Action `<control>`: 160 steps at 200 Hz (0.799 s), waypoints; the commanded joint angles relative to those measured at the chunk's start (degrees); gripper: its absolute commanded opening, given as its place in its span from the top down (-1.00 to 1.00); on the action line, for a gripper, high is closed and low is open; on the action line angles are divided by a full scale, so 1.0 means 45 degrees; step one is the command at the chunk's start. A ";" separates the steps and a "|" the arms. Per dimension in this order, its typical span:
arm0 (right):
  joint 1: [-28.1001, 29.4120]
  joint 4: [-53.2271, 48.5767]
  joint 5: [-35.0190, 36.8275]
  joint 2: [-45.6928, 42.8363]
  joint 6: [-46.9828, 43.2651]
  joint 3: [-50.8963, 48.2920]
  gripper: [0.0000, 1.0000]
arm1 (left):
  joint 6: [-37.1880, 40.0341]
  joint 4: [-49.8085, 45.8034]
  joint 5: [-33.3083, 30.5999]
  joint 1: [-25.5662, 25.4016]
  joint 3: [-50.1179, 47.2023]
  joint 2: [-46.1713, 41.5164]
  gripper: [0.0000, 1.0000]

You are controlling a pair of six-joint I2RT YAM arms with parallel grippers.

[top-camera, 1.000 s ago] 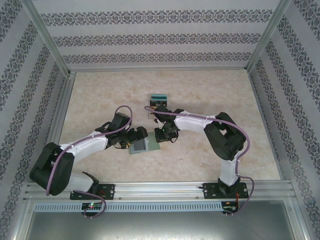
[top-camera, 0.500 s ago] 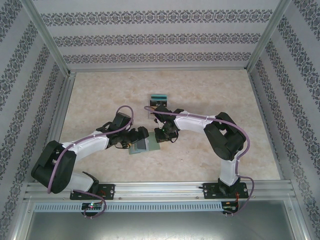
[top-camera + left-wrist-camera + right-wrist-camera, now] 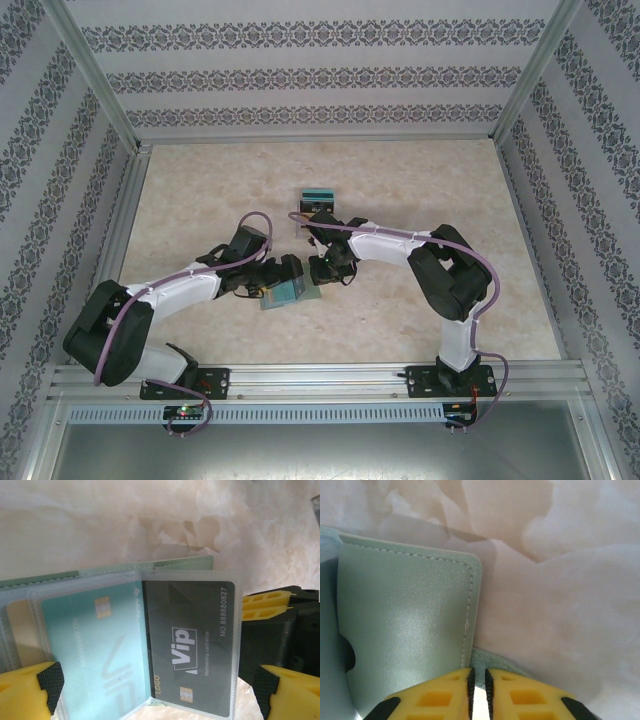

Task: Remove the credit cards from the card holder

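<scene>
The card holder [image 3: 291, 293] lies open on the table between both grippers. In the left wrist view its clear pockets [image 3: 125, 577] show the credit cards: a teal card [image 3: 92, 650], a black VIP card [image 3: 192, 640] and a tan card edge [image 3: 20, 630] at far left. My left gripper [image 3: 283, 277] [image 3: 160, 692] hangs open just above, its fingers [image 3: 30, 690] wide on either side of the pockets, holding nothing. My right gripper [image 3: 325, 270] [image 3: 479, 680] is nearly closed at the edge of the grey-green cover [image 3: 405, 630].
A clear upright stand [image 3: 318, 196] with a teal-topped card stands just behind the grippers. Marbled table [image 3: 450, 190] stretches open to the right and back. Patterned walls and a metal frame [image 3: 120, 210] enclose the table.
My left gripper has slid right over the holder and spread a little wider. The holder's top now shows teal where it showed grey. The right arm has hardly moved.
</scene>
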 commanded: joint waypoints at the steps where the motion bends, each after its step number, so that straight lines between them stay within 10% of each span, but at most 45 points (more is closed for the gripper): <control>1: 0.0203 0.0246 0.0058 0.0550 0.0147 -0.0108 0.56 | 0.0324 -0.0081 0.0238 -0.0263 0.0446 -0.0099 -0.99; 75: -0.0421 0.0253 0.0099 -0.1042 0.0068 -0.0212 0.58 | 0.0181 -0.1331 -0.1104 -0.0186 0.0323 -0.1342 -0.86; 138: 0.0328 0.0301 -0.0399 -0.0029 0.0027 0.0485 0.82 | -0.0822 -0.0769 -0.1150 -0.0194 -0.0059 -0.0788 0.55; 160: 0.0350 0.0352 -0.0377 0.0174 -0.0011 0.0416 0.83 | -0.0900 -0.0587 -0.1045 -0.0188 -0.0011 -0.0384 0.69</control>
